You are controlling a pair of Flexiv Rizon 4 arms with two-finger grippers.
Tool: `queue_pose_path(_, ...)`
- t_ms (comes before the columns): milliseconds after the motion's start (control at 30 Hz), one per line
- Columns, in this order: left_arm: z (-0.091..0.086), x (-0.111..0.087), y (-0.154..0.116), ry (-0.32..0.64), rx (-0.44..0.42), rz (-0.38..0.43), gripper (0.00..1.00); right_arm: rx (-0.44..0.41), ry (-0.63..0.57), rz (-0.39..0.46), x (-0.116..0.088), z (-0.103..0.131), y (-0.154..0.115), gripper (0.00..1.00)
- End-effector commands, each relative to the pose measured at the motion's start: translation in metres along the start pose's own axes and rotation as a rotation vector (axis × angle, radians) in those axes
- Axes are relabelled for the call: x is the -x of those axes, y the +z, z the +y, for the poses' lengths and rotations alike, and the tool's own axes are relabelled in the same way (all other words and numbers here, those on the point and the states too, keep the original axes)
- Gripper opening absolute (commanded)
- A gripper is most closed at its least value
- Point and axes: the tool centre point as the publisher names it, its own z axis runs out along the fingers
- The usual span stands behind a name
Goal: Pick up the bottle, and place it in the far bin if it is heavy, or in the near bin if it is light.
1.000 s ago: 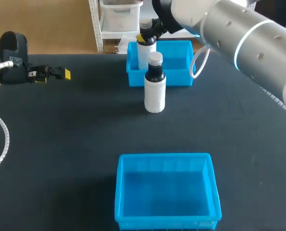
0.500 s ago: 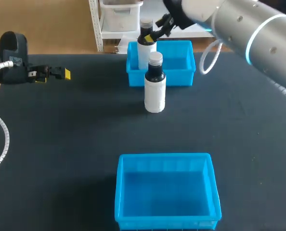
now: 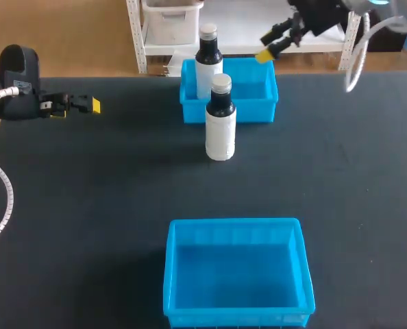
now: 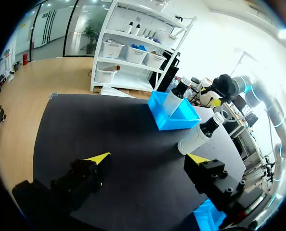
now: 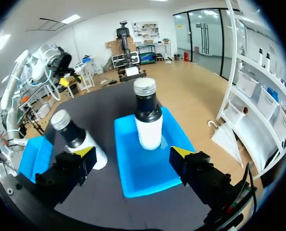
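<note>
Bottles first: there are two, both white with a black neck and a silver cap, and both stand upright. The far bottle [image 3: 208, 65] stands inside the far bin [image 3: 253, 114], close to the wall on the robot's left side. The near bottle [image 3: 220, 128] stands on the table [image 3: 87, 205] just in front of that bin, outside it, roughly in line with the far bottle. No gripper touches either bottle.

The right gripper [image 3: 264, 46] hangs in the air over the far right corner of the far bin, up and off to the side of the far bottle and apart from it. Its fingers are spread wide with nothing between them. From its own wrist view the far bottle stands ahead of it, in the gap the two yellow tips frame, but at a distance. The near bottle shows off to one side, beyond the bin wall.

The left gripper [image 4: 148, 159] sits low over the table near the left edge, well apart from both bottles and both bins. Its fingers are also spread apart, with only bare table under them. Its wrist view looks across the table to the far bin and both bottles, with the right arm [image 4: 258, 94] beyond them.

The near bin [image 3: 173, 274] lies at the front edge of the table, in line with the far bin and well apart from the near bottle.
</note>
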Motion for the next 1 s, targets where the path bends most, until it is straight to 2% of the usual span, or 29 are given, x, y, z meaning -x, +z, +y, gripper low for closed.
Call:
queue_pose_path(33, 0.0, 0.0, 0.0, 0.0, 0.0, 0.0, 1.0, -0.105, -0.023, -0.026, -0.02, 0.046, -0.038, 1.0)
queue_pose_path(267, 0.0, 0.0, 0.0, 0.0, 0.0, 0.0, 1.0, -0.091, -0.072, -0.019, -0.04, 0.088, -0.047, 1.0)
queue_pose_path(467, 0.0, 0.0, 0.0, 0.0, 0.0, 0.0, 1.0, -0.076, -0.124, -0.045, -0.045, 0.118, -0.032, 1.0)
queue_pose_path(700, 0.0, 0.0, 0.0, 0.0, 0.0, 0.0, 1.0, -0.052, -0.171, -0.064, -0.036, 0.13, 0.003, 1.0)
queue_pose_path(1000, 0.0, 0.0, 0.0, 0.0, 0.0, 0.0, 1.0, -0.046, -0.167, -0.09, -0.019, 0.129, 0.035, 1.0)
